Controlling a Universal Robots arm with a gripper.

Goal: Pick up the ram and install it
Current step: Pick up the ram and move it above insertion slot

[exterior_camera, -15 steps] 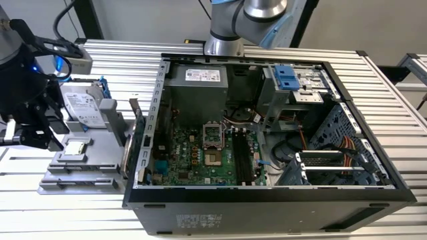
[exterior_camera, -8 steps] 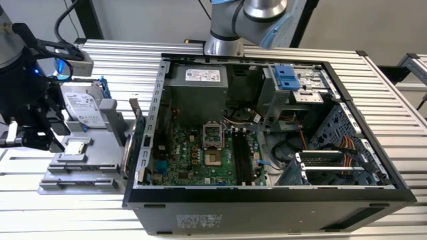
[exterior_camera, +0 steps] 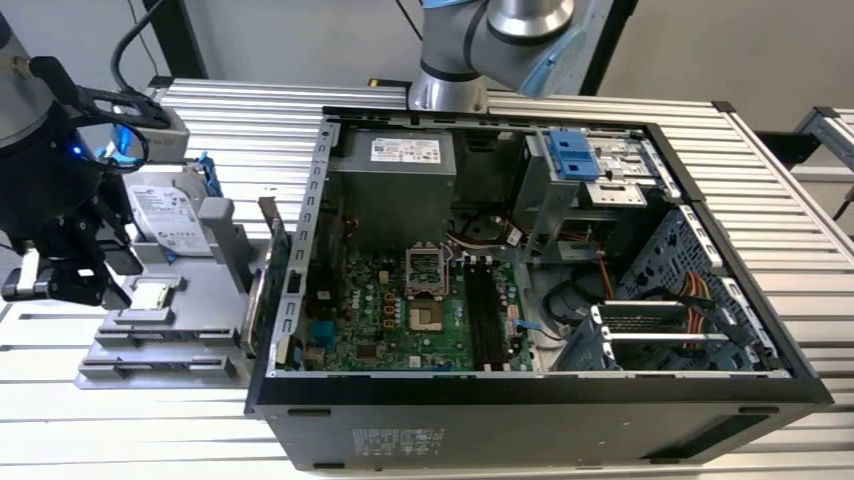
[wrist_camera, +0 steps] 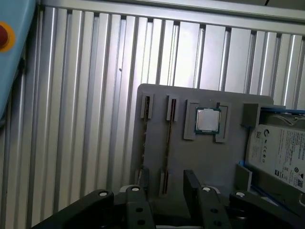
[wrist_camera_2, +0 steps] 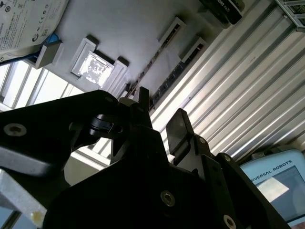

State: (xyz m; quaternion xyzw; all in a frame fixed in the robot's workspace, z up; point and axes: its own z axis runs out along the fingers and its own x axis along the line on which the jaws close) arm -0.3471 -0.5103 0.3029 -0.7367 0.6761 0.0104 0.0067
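Gripper: black, angular, studded with small screw heads. In both wrist views the jaws are seen standing apart, with nothing clamped between them.
Ram: a long, thin stick set on edge in a narrow slot of the holder, next to the processor's recess. It is not gripped. In the first wrist view its line is seen to run toward the gap between the fingers.
Gap to the ram: the fingers are well above the stick.
Holder: a flat, matte grey plate with raised, square-cornered brackets and slots.
Processor: a small, square, shiny silver chip seated in a recess of the holder.
Hard drive: a flat metal box with a white printed label, propped at one end of the holder.
Table: ribbed, pale, reflective aluminium profiles.
Exterior view: the gripper is seen at the holder's edge on the exterior view's left. On the exterior view's right lies an open black computer case with a green motherboard inside.
Second wrist view: a light blue pendant with a screen is seen lying on the table.
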